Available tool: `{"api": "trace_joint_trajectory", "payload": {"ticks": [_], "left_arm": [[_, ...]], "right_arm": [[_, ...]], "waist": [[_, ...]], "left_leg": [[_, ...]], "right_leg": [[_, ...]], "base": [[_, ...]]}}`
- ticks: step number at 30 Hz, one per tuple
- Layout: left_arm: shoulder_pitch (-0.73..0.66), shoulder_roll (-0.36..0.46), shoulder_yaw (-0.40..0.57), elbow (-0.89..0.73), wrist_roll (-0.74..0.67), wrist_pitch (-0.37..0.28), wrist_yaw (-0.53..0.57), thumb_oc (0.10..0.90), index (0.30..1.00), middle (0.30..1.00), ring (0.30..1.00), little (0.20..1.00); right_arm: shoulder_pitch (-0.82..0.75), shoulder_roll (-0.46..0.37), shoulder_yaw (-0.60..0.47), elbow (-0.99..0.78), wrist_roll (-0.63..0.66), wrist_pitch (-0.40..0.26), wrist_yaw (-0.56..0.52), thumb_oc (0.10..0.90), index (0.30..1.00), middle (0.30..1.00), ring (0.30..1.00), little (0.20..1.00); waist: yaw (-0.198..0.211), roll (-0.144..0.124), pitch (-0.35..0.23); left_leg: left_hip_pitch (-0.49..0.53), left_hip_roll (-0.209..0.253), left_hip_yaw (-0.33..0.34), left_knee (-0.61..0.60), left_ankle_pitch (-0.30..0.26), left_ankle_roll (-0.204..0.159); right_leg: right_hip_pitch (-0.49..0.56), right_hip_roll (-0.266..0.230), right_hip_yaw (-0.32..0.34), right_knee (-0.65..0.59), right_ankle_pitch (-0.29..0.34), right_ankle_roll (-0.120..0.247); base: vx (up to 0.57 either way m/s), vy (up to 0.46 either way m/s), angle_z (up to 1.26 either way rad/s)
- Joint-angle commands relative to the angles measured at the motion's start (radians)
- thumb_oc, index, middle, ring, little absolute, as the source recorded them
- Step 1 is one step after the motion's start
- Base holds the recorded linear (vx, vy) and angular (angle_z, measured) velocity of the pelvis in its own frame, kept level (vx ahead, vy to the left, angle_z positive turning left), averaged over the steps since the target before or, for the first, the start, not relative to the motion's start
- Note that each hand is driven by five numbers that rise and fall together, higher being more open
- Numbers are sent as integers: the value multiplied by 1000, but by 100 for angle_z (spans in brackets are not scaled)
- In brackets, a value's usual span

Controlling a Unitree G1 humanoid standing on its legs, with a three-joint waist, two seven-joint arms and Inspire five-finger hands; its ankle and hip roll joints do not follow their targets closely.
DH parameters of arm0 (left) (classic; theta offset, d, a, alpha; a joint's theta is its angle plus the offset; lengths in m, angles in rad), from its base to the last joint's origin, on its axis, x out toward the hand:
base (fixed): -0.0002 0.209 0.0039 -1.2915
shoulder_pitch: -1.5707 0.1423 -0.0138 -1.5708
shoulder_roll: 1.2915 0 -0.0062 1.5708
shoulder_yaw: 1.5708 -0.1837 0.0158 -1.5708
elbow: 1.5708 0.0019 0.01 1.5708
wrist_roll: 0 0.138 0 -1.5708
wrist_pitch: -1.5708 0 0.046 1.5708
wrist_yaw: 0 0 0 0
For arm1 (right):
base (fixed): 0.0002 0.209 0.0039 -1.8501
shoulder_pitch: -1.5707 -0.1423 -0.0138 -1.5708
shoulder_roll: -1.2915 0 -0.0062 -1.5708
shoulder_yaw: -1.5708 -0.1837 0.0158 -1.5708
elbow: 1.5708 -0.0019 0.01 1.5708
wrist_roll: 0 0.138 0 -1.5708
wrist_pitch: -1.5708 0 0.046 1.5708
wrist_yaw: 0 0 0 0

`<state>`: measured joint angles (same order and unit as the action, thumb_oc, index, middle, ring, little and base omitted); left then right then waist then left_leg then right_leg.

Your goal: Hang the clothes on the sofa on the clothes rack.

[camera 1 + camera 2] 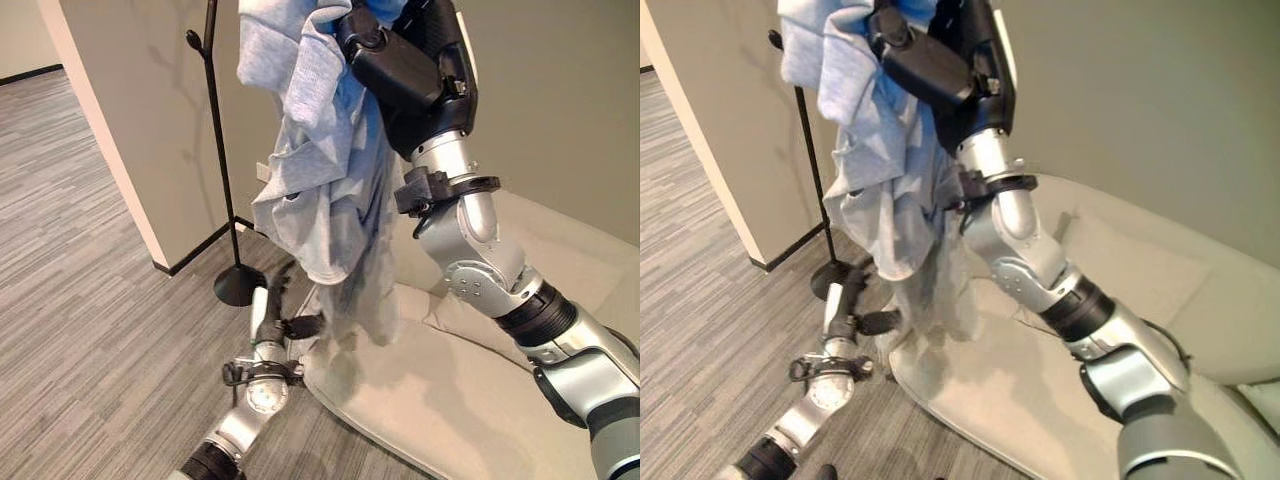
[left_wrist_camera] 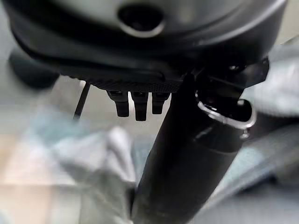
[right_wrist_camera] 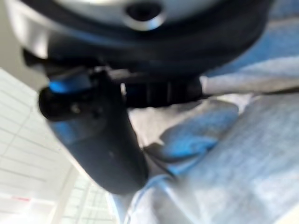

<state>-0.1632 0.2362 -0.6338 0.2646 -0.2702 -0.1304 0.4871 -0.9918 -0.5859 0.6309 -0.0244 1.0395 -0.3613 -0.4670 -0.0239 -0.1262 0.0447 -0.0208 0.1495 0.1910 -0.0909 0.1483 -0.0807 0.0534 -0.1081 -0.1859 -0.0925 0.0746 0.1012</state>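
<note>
One pale blue-grey garment (image 1: 320,170), soft and light, is hanging bunched from the right hand (image 1: 400,60), whose fingers are clamping its upper folds beside the black clothes rack (image 1: 222,150). Left hand (image 1: 285,320) is moving fast down low, fingers spread wide; best hold: collar.

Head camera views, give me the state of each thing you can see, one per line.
grey garment: lifted off the sofa, bunched in the right hand, its lower part hanging free.
right hand: raised high, shut on the garment.
left hand: low beside the sofa's front edge, holding nothing; its fingers are hard to read.
clothes rack: upright on its round base, nothing seen hanging on it.
sofa: seat bare.
</note>
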Motion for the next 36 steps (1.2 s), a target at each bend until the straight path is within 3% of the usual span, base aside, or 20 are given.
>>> {"api": "trace_joint_trajectory", "payload": {"ticks": [1,4,5,6,10,16,21,25,27,31,36], "left_arm": [[-157,-3,-49,9,6,-111,-95,800,900,900,900,900],[-231,-34,-100,133,125,-79,-62,800,900,900,900,900],[-325,-77,-131,326,283,-39,24,800,900,900,900,900],[-369,-112,-125,450,320,-16,60,400,300,300,300,300],[-416,-138,-75,549,281,-6,104,400,300,300,300,300],[-337,-104,25,442,186,-20,186,400,300,300,300,300],[-236,-4,159,247,211,-23,292,400,300,300,300,300],[-137,160,399,18,377,20,405,400,300,300,300,300],[-118,193,445,-27,418,36,413,400,300,300,300,300],[2,306,684,-211,535,50,446,400,300,300,300,300],[44,312,725,-268,523,31,427,400,300,300,300,300]], "right_arm": [[-250,17,-71,56,-9,-111,-4,400,300,300,300,300],[-244,43,-72,42,20,-133,3,400,300,300,300,300],[-215,50,-82,-16,47,-174,21,400,300,300,300,300],[-188,40,-83,-79,48,-189,37,400,300,300,300,300],[-129,6,-88,-174,25,-195,69,400,300,300,300,300],[-47,-58,-115,-245,6,-215,52,400,300,300,300,300],[48,-140,-149,-304,-13,-216,56,400,300,300,300,300],[142,-241,-180,-350,-7,-203,120,400,300,300,300,300],[153,-261,-183,-353,-5,-198,134,400,300,300,300,300],[235,-353,-231,-356,4,-153,207,400,300,300,300,300],[230,-383,-244,-356,9,-150,218,400,300,300,300,300]], "waist": [[32,-9,-92],[23,-11,-92],[7,-9,-97],[-5,-4,-99],[-31,7,-100],[-33,16,-105],[-18,21,-107],[3,30,-112],[4,31,-115],[25,38,-125],[30,41,-127]], "left_leg": [[74,106,6,4,-127,-63],[71,103,2,4,-130,-62],[69,98,3,4,-133,-60],[70,94,7,4,-136,-58],[80,92,24,4,-139,-60],[94,98,41,4,-139,-63],[94,103,38,4,-135,-65],[93,109,35,4,-131,-73],[93,111,34,4,-131,-75],[93,120,29,4,-125,-85],[87,127,24,4,-116,-88]], "right_leg": [[-20,-82,-24,48,-55,62],[-21,-82,-21,49,-54,60],[-24,-84,-14,52,-51,61],[-29,-86,-10,54,-50,61],[-38,-89,3,55,-47,65],[-39,-87,9,50,-50,68],[-31,-84,3,47,-54,68],[-20,-78,-9,42,-59,69],[-18,-77,-12,41,-61,69],[-7,-72,-26,40,-68,67],[-5,-64,-32,41,-73,62]], "base": [[0,0,0],[0,0,0],[0,0,0],[1,24,-4],[-2,15,-13],[8,-2,-9],[0,0,0],[0,0,0],[0,0,0],[-4,-22,3],[-14,-26,8]]}}
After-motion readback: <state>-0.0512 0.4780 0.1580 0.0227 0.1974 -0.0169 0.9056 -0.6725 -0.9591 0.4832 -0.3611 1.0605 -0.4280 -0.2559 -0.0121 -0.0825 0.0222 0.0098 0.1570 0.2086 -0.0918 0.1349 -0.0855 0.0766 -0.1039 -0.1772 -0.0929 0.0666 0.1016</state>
